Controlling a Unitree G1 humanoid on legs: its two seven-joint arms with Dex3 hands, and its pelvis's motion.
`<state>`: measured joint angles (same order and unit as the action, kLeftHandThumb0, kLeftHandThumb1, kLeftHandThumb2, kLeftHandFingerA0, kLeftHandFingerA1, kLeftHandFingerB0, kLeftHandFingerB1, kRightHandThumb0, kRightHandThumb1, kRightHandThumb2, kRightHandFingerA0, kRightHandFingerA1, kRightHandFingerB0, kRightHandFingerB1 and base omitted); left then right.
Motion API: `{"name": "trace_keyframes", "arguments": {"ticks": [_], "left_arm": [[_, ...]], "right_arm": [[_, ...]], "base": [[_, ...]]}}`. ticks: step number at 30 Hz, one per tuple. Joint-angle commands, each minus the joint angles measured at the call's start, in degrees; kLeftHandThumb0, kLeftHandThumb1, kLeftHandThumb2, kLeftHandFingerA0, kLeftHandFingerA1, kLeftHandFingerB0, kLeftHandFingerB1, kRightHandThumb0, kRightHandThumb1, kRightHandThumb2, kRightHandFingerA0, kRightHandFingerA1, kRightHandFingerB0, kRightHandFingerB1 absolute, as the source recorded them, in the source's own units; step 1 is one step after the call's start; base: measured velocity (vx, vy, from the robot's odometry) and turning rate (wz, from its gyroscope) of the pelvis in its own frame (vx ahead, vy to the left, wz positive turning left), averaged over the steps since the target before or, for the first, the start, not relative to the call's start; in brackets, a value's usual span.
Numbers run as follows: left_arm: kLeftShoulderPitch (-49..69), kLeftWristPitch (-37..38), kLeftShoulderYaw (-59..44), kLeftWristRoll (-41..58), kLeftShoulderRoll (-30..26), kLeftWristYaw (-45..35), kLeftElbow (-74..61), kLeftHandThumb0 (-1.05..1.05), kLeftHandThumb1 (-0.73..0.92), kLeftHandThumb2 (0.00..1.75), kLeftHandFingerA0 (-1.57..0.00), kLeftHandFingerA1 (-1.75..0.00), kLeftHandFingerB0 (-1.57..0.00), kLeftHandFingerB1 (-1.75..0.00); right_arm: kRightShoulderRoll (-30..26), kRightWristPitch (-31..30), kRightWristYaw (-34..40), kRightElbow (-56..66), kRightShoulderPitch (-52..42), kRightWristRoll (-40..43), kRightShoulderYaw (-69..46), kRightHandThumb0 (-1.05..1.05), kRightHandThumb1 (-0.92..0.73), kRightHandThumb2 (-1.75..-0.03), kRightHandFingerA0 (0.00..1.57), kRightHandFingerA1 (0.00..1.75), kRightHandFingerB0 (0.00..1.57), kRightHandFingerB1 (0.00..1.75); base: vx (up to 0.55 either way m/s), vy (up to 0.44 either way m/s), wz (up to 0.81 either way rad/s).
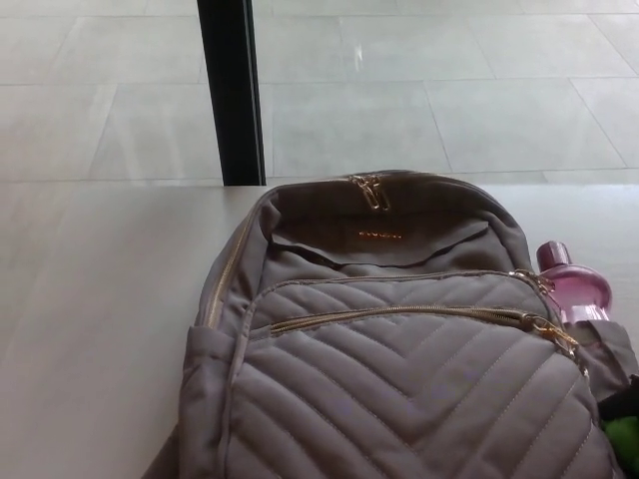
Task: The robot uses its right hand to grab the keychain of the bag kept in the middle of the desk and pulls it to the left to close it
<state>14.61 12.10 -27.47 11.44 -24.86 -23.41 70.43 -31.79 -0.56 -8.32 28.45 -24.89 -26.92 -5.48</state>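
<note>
Backpack: taupe, chevron-quilted fabric, lying on its back in the middle of the desk, top end away from the camera, lower end cut off by the bottom edge of the picture
Front-pocket zipper: gold track running across the quilted panel, from near the bag's left side to its right side
Zipper pull: gold tab at the right end of that track, resting on the fabric; whether the track is parted cannot be told
Upper zipper pull: a second gold tab just above and beside the first, on the next seam up
Top pulls: a pair of gold tabs together at the far edge of the bag
Bottle: pink, translucent, standing out of the side pocket on the bag's right
Green object: at the lower right corner, partly cut off, too little shows to name it
Desk: pale, plain surface
Black post: upright behind the desk's far edge, on a light tiled floor
Right hand: only a black fingertip shows at the right edge, so its fingers cannot be judged
Left hand: out of the picture
</note>
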Motion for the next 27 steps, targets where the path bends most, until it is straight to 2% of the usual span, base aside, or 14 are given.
{"name": "trace_keyframes", "arguments": {"ticks": [1, 3, 4, 5, 10, 11, 12, 14, 15, 17, 18, 23, 24, 27], "left_arm": [[0.65, 1.38, -0.02, 0.87, -0.3, -0.26, -0.11, -0.97, 0.92, 0.91, -0.57, -0.57, -0.47, -0.45], [0.59, 1.24, 0.01, 0.93, -0.29, -0.07, -0.1, -0.96, 0.92, 0.91, -0.57, -0.56, -0.47, -0.45], [0.5, 1.09, 0.01, 0.95, -0.3, 0.13, -0.02, -0.96, 0.92, 0.91, -0.57, -0.56, -0.47, -0.45], [0.43, 0.91, -0.07, 1.1, -0.3, 0.0, 0.0, -0.97, 0.92, 0.92, -0.57, -0.57, -0.47, -0.45], [0.48, 1.42, 0.09, 1.01, -0.37, -0.19, 0.13, -0.99, 0.92, 0.94, -0.57, -0.57, -0.45, -0.44], [0.4, 1.12, 0.03, 1.13, -0.38, -0.21, 0.17, -0.97, 0.92, 0.93, -0.57, -0.57, -0.44, -0.44], [0.45, 1.4, 0.08, 1.08, -0.38, -0.3, 0.25, -0.98, 0.92, 0.94, -0.56, -0.55, -0.44, -0.44], [0.44, 1.45, 0.13, 1.08, -0.38, -0.25, 0.27, -0.98, 0.92, 0.94, -0.56, -0.55, -0.44, -0.44], [0.56, 1.49, 0.16, 1.08, -0.36, -0.11, 0.26, -0.98, 0.92, 0.94, -0.56, -0.56, -0.44, -0.45], [0.48, 1.2, -0.05, 1.35, -0.35, -0.07, 0.4, -0.98, 0.92, 0.92, -0.57, -0.56, -0.46, -0.46], [0.45, 1.09, -0.15, 1.47, -0.37, -0.16, 0.53, -0.99, 0.92, 0.92, -0.56, -0.56, -0.46, -0.46], [0.71, 0.99, -0.34, 1.77, -0.55, -0.2, 0.46, -0.97, 0.92, 0.92, -0.56, -0.55, -0.46, -0.45], [0.73, 1.17, -0.26, 1.62, -0.59, 0.06, 0.53, -0.97, 0.92, 0.93, -0.56, -0.55, -0.45, -0.46], [0.66, 0.98, -0.36, 1.77, -0.65, 0.01, 0.71, -0.98, 0.92, 0.92, -0.56, -0.56, -0.46, -0.46]], "right_arm": [[0.23, 1.75, 0.47, -1.85, -0.55, -2.54, 0.84, -0.16, -0.66, -0.95, 0.76, 1.75, 0.63, 1.59], [0.38, 1.97, 0.7, -2.02, -0.42, -2.32, 0.74, -0.17, -0.67, -0.95, 0.76, 1.75, 0.66, 1.53], [0.48, 2.16, 0.84, -2.17, -0.31, -2.18, 0.68, -0.17, -0.67, -0.95, 0.76, 1.75, 0.66, 1.53], [0.95, 2.2, 1.38, -2.1, -0.21, -2.26, 0.6, -0.17, -0.65, -0.94, 0.76, 1.75, 0.6, 1.61], [2.21, 1.14, 0.44, -1.66, 0.08, -0.35, 0.38, -0.16, -0.64, -1.03, 0.76, 1.75, 0.64, 1.57], [2.58, 1.4, -0.12, -1.6, 0.02, 1.18, 0.14, -0.11, -0.62, -1.02, 0.76, 1.75, 0.6, 1.68], [3.27, 2.5, -0.21, -2.15, 0.13, 3.63, -0.3, -0.22, -0.6, -1.11, 1.07, 1.41, 0.87, 1.28], [3.53, 2.78, -0.37, -2.31, 0.17, 4.09, -0.5, -0.22, -0.6, -1.11, 1.07, 1.41, 0.87, 1.28], [3.89, 2.94, -0.07, -2.27, 0.1, 4.15, -0.63, -0.11, -0.65, -1.05, 0.74, 1.75, 0.55, 1.74], [4.22, 3.63, 0.07, -2.65, 0.61, 5.17, -1.0, -0.08, -0.65, -1.05, 0.73, 1.75, 0.56, 1.72], [5.14, 2.92, 0.16, -2.62, 1.4, 6.49, -1.45, -0.06, -0.6, -1.08, 0.73, 1.75, 0.6, 1.7], [5.91, 3.46, -0.12, -3.27, 3.96, 8.54, -2.6, -0.09, -0.59, -1.13, 0.77, 1.75, 0.57, 1.72], [6.1, 2.12, -0.73, -2.78, 4.89, 9.39, -2.93, -0.09, -0.61, -1.13, 0.76, 1.75, 0.64, 1.65], [6.4, 2.05, -1.86, -2.84, 6.77, 11.76, -3.66, -0.06, -0.58, -1.17, 0.79, 1.75, 0.62, 1.7]], "base": [[0.0, 0.0, 0.0], [0.0, 0.0, 0.0], [0.0, 0.0, 0.0], [0.0, 0.0, 0.0], [0.0, 0.0, 0.0], [0.0, 0.0, 0.0], [0.0, 0.0, 0.0], [0.0, 0.0, 0.0], [0.0, 0.0, 0.0], [0.0, 0.0, 0.0], [0.0, 0.0, 0.0], [0.0, 0.0, 0.0], [0.0, 0.0, 0.0], [0.0, 0.0, 0.0]]}}
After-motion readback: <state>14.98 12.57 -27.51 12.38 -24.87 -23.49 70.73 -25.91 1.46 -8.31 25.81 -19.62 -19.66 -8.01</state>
